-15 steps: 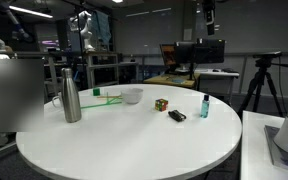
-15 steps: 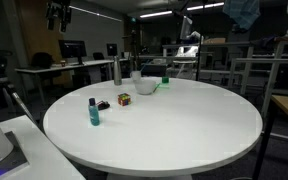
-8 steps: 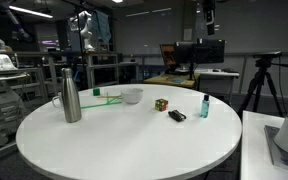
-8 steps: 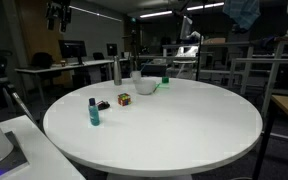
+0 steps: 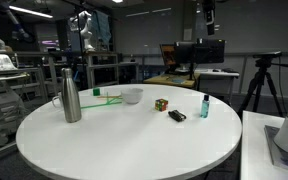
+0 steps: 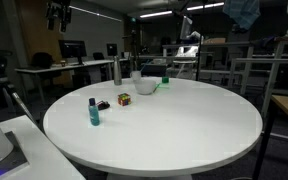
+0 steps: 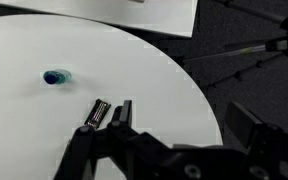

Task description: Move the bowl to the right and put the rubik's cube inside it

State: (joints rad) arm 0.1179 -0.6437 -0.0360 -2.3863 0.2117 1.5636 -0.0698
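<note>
The small white bowl [image 5: 133, 96] sits on the round white table [image 5: 124, 145] and also shows in the opposite exterior view [image 6: 145, 86]. The rubik's cube [image 5: 161, 104] stands on the table a short way from the bowl, apart from it [image 6: 125, 100]. My gripper [image 7: 184, 125] shows in the wrist view and both exterior views. It is open and empty, high above the table's edge. The bowl and cube are out of the wrist view.
A tall steel bottle [image 5: 71, 97] stands beyond the bowl. A flat black object [image 5: 177, 116] and a small teal bottle [image 5: 204, 106] lie past the cube; both show in the wrist view [image 7: 98, 111] [image 7: 55, 77]. A green item [image 5: 109, 97] lies by the bowl.
</note>
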